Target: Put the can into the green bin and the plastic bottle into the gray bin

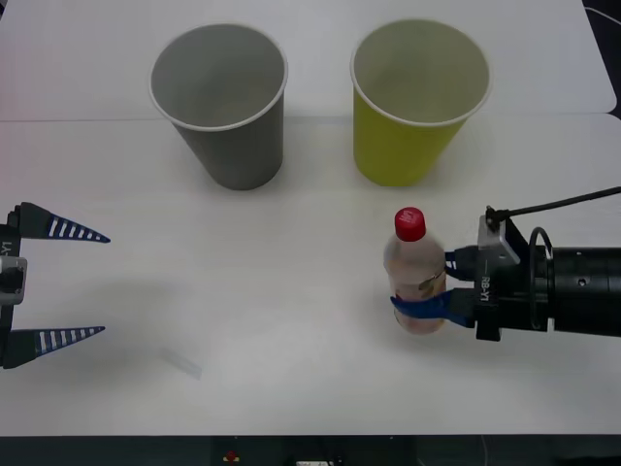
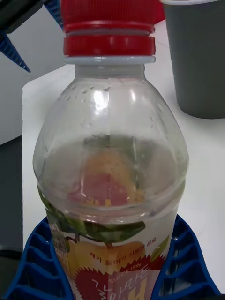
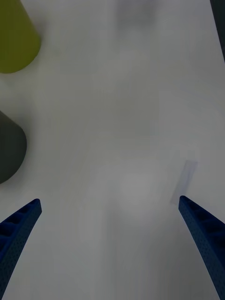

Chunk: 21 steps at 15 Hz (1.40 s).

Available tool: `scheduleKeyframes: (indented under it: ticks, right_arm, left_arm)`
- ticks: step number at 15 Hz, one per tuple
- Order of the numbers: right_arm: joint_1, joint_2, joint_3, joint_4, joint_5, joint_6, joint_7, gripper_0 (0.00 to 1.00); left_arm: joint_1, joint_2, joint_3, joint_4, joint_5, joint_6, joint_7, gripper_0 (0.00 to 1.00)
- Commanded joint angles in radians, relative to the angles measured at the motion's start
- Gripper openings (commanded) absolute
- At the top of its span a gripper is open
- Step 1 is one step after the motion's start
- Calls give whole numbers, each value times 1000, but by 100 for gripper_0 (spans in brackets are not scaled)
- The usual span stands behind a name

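Observation:
The plastic bottle (image 1: 415,277) is held upright above the right half of the white table, in front of the green bin (image 1: 408,126). It has a red cap and a fruit label. My right gripper (image 1: 432,286) reaches in from the right and is shut on the bottle's lower body; in the right wrist view the bottle (image 2: 110,178) sits between the blue fingers (image 2: 42,267). The gray bin (image 1: 233,126) stands upright at the back left, beside the green bin. My left gripper (image 1: 78,282) hovers open at the table's left edge, holding nothing. The can is out of view.
A small strip of clear tape (image 1: 182,362) lies flat near the front of the table, right of the left gripper. The left wrist view shows the green bin (image 3: 14,37) and gray bin (image 3: 9,145) off to one side.

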Motion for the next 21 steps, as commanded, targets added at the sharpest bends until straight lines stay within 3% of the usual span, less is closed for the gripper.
scheduleKeyframes:
  ticks: [1,5,9,13,21]
  right_arm:
    - [1,0,-47,-90,61,-1,-187,0]
    - [-40,0,-127,-225,179,-77,-491,0]
    - [-167,0,-141,-282,262,-186,-718,0]
    - [-310,-3,-126,-273,291,-251,-773,0]
    - [-736,-57,108,-57,292,-252,-818,0]
  left_arm:
    - [0,0,0,0,0,0,0,100]
    - [0,0,0,0,0,0,0,100]
    - [0,0,0,0,0,0,0,100]
    - [0,0,0,0,0,0,0,100]
    - [0,0,0,0,0,0,0,100]
